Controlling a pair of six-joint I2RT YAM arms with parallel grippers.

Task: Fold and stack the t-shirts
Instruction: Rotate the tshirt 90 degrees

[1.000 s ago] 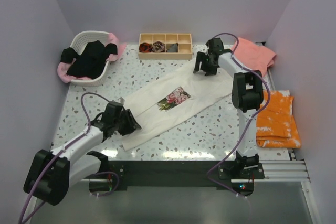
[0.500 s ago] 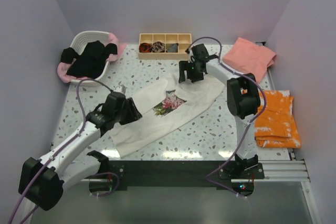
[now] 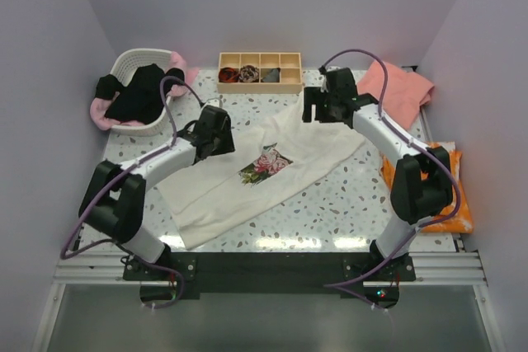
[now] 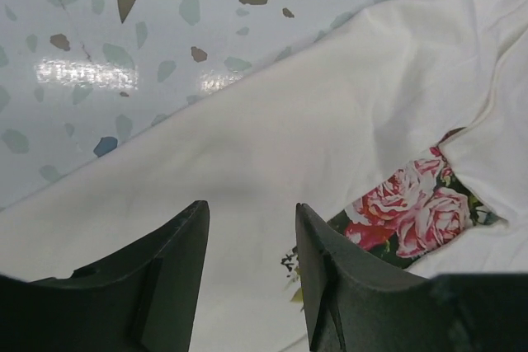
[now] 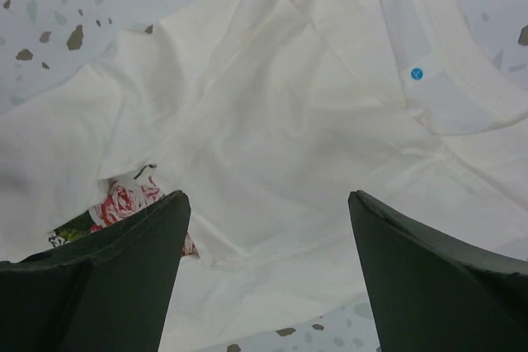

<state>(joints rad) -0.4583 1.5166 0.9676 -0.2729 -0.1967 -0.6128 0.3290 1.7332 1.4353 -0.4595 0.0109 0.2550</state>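
Left pincer [image 4: 252, 208] half-spread, right pincer [image 5: 268, 197] wide, both empty right above the cream tee [image 4: 272, 121]. Guess they're moving to take a new grip.

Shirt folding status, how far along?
Done: salmon shirt and orange cloth lie folded at the right. In hand: rose-print cream shirt, partly folded mid-table, left hand and right hand open over it. Left: black shirt and pink shirt in the basket, no stack yet.

five t-shirts [image 3: 247, 183] [image 3: 400, 88] [image 3: 437, 191] [image 3: 140, 92] [image 3: 99, 113], one basket [image 3: 136, 57], one wooden tray [image 3: 285, 86], two arms [image 3: 165, 162] [image 3: 379, 125].
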